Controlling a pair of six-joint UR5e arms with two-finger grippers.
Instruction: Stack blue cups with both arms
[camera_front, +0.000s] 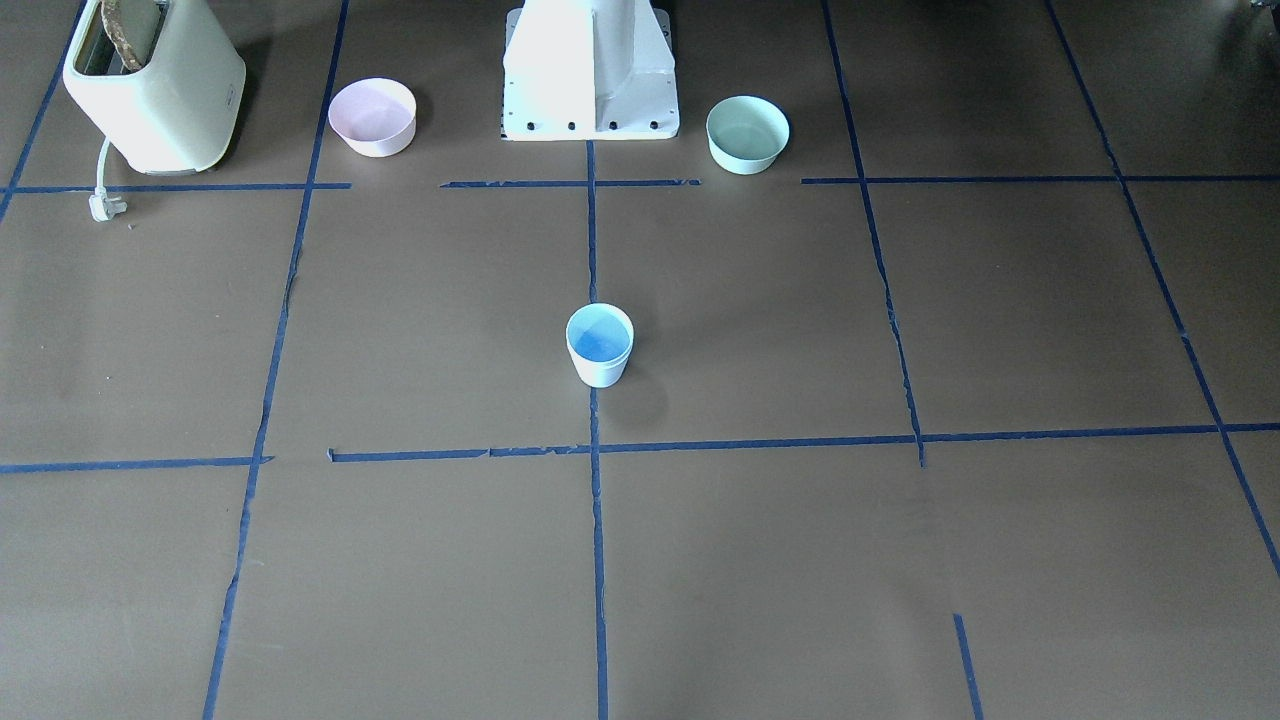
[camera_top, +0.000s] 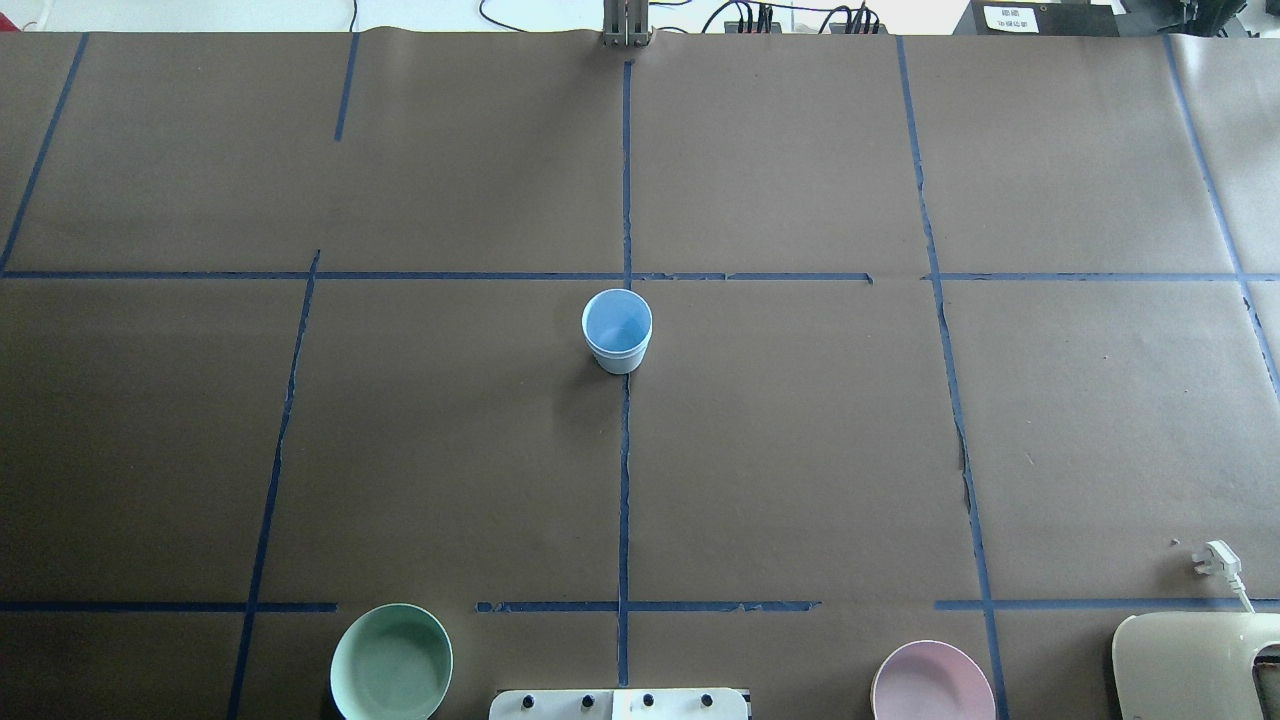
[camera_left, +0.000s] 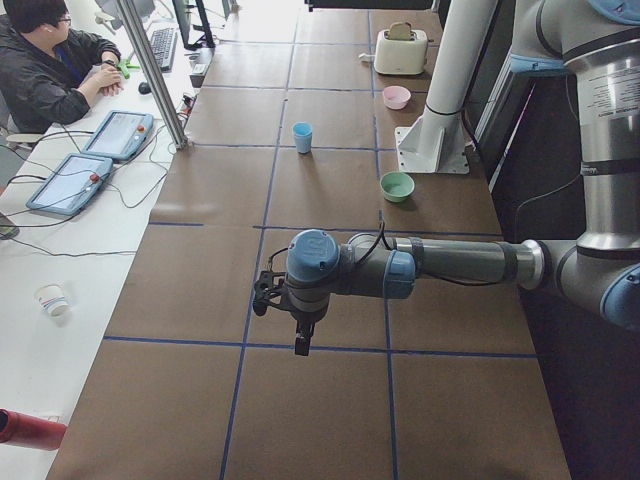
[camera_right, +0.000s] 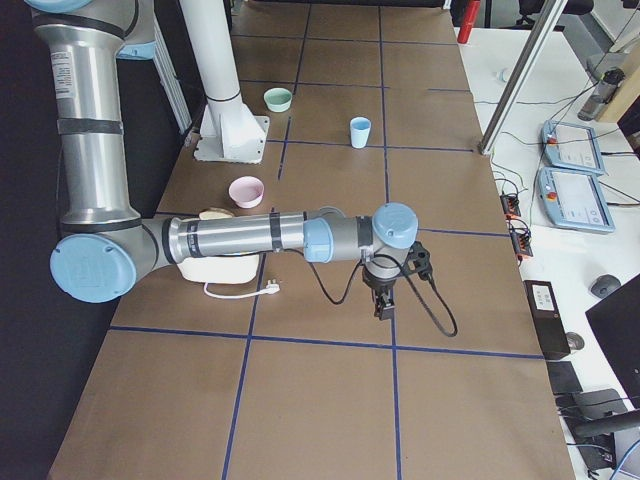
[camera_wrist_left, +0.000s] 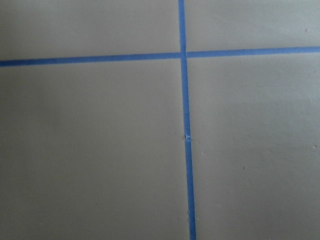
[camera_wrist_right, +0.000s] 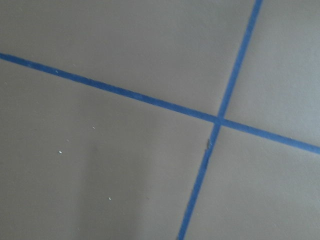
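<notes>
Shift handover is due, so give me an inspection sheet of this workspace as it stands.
Surface: brown paper-covered table gridded with blue tape, ragged in places.
Job's things: blue cups upright at the centre on a tape line; a double rim suggests one nested in the other.
Clutter: pink bowl, green bowl and toaster along the robot's edge, beside the white pedestal.
Grippers: left gripper and right gripper point down at opposite table ends, far from the cups; open or shut cannot be told.
Cables: toaster plug lies loose on the table; black cable loops at the right wrist.
Surroundings: operator seated at a side desk with tablets.
</notes>
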